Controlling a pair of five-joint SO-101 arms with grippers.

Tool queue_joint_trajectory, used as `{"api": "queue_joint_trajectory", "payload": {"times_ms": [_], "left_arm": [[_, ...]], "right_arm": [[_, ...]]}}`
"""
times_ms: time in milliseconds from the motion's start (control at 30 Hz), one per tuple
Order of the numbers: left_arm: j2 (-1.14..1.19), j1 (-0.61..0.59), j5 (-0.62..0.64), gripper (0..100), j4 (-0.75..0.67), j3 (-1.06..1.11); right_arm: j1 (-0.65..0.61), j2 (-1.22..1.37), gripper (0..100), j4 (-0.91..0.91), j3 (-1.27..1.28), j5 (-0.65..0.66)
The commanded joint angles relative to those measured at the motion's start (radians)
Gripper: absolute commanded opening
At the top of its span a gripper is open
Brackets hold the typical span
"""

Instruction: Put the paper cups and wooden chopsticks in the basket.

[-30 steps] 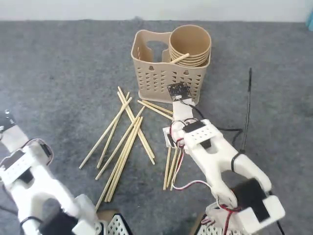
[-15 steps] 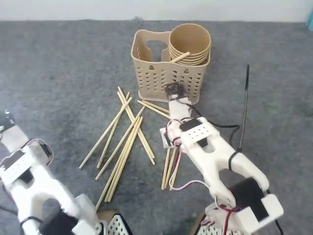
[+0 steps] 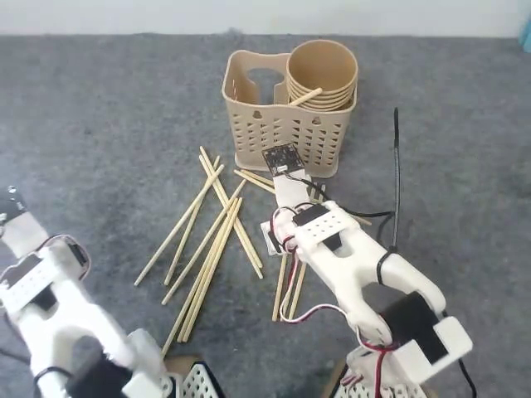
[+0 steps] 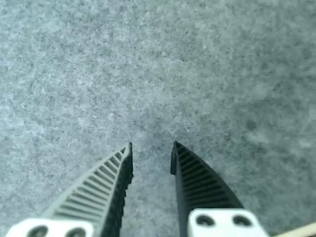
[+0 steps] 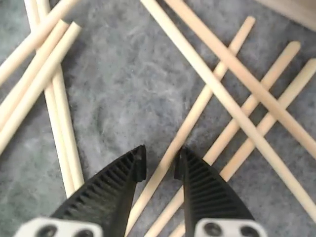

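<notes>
The beige basket [image 3: 267, 126] stands at the back of the grey carpet. A stack of paper cups [image 3: 323, 73] sits in its right compartment with one chopstick [image 3: 304, 98] leaning inside. Several wooden chopsticks [image 3: 209, 240] lie scattered in front of it. My right arm [image 3: 328, 236] hangs over the right-hand chopsticks. My right gripper [image 5: 159, 162] is narrowly open, its tips on either side of one chopstick [image 5: 185, 129] lying on the carpet. My left gripper [image 4: 151, 147] is slightly open over bare carpet, holding nothing; its arm [image 3: 41, 290] stays at the near left.
A black cable [image 3: 395, 170] runs over the carpet to the right of the right arm. The basket's left compartment [image 3: 253, 83] holds nothing. Both arm bases stand at the near edge. A chopstick end [image 4: 301, 231] lies close to the left gripper.
My right arm has shifted slightly left, still above the chopsticks. The black cable moved left with it. The left arm kept still.
</notes>
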Motion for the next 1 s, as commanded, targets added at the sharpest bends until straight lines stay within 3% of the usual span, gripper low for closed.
{"api": "queue_joint_trajectory", "payload": {"times_ms": [0, 100, 267, 433, 733, 833, 967], "left_arm": [[-0.005, 0.008, -0.015, 13, -0.015, -0.005], [-0.005, 0.008, -0.015, 13, -0.015, -0.005], [-0.005, 0.006, -0.015, 13, -0.015, -0.005], [-0.005, 0.006, -0.015, 13, -0.015, -0.005], [-0.005, 0.006, -0.015, 13, -0.015, -0.005], [-0.005, 0.006, -0.015, 13, -0.015, -0.005], [-0.005, 0.005, -0.015, 13, -0.015, -0.005]], "right_arm": [[0.013, 0.015, 8.8, 0.028, -0.040, -0.009], [0.018, 0.015, 0.1, 0.062, -0.040, -0.009], [0.019, -0.047, 0.8, 0.257, -0.040, -0.006], [-0.005, -0.288, 0.8, 0.452, -0.040, 0.014], [-0.163, -0.763, 0.8, 0.846, -0.040, 0.381], [-0.159, -0.828, 0.8, 0.842, -0.046, 0.419], [-0.084, -0.825, 0.8, 0.699, -0.051, 0.370]]}}
